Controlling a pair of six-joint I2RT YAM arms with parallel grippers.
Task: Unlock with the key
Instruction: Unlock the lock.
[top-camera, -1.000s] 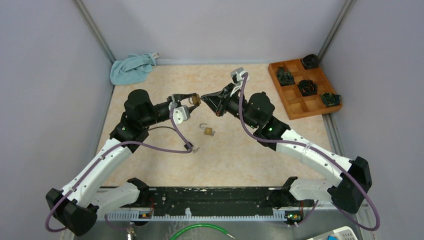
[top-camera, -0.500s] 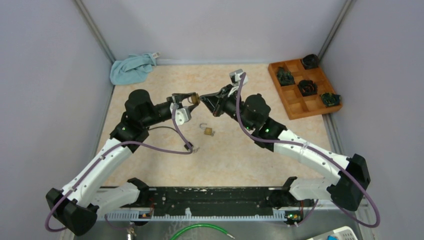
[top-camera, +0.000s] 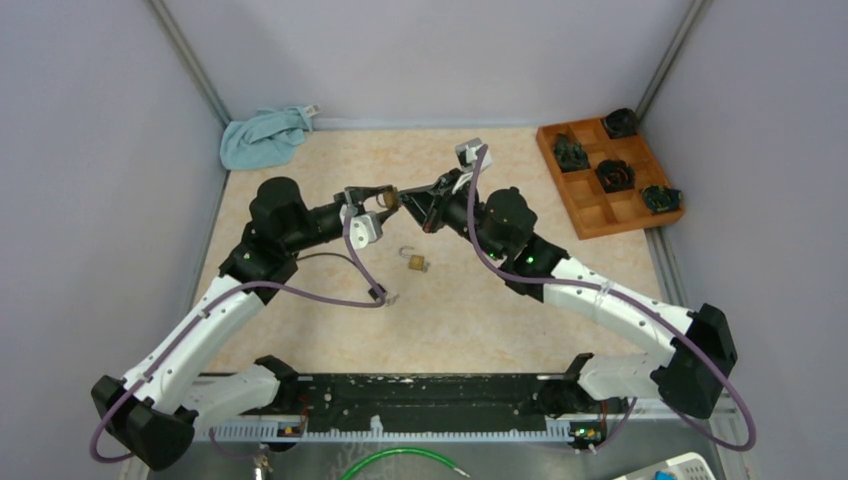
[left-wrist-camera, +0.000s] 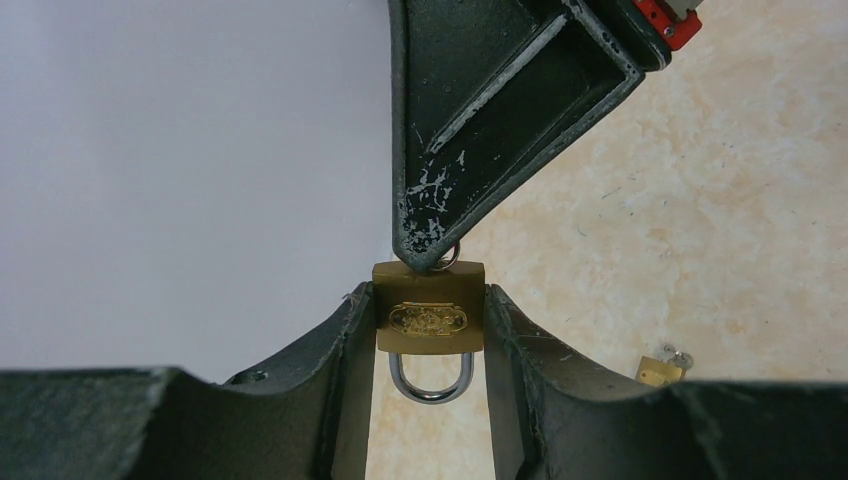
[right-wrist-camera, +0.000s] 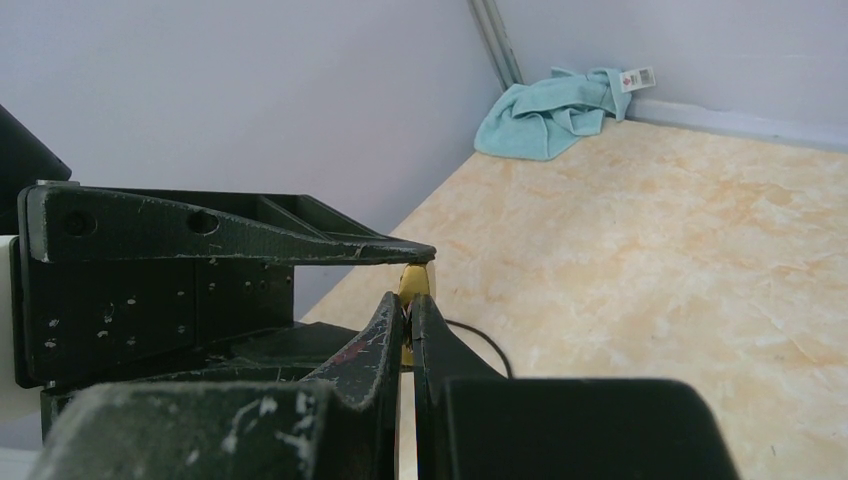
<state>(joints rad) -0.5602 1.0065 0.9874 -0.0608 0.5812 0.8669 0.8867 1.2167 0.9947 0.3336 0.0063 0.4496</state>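
A small brass padlock (left-wrist-camera: 429, 305) with a steel shackle hangs in the air, my left gripper (left-wrist-camera: 428, 300) shut on its two sides. From above, the padlock (top-camera: 391, 199) sits between both arms over the table's middle. My right gripper (left-wrist-camera: 432, 255) is shut, and its tips press against the end of the padlock body opposite the shackle. The key is almost hidden between those tips; only a small ring (left-wrist-camera: 452, 256) shows beside them. In the right wrist view, the right gripper (right-wrist-camera: 408, 300) points at the brass body (right-wrist-camera: 414, 280) under the left finger (right-wrist-camera: 300, 240).
A second brass padlock (top-camera: 416, 261) lies on the table below the grippers, also seen at lower right (left-wrist-camera: 662, 370) in the left wrist view. A teal cloth (top-camera: 262, 137) lies in the far left corner. A wooden compartment tray (top-camera: 592, 212) with dark objects (top-camera: 614, 174) stands at the right.
The right arm's wrist and forearm have crept slightly left, with its fingertips staying at the padlock. The left arm and the held padlock have not moved.
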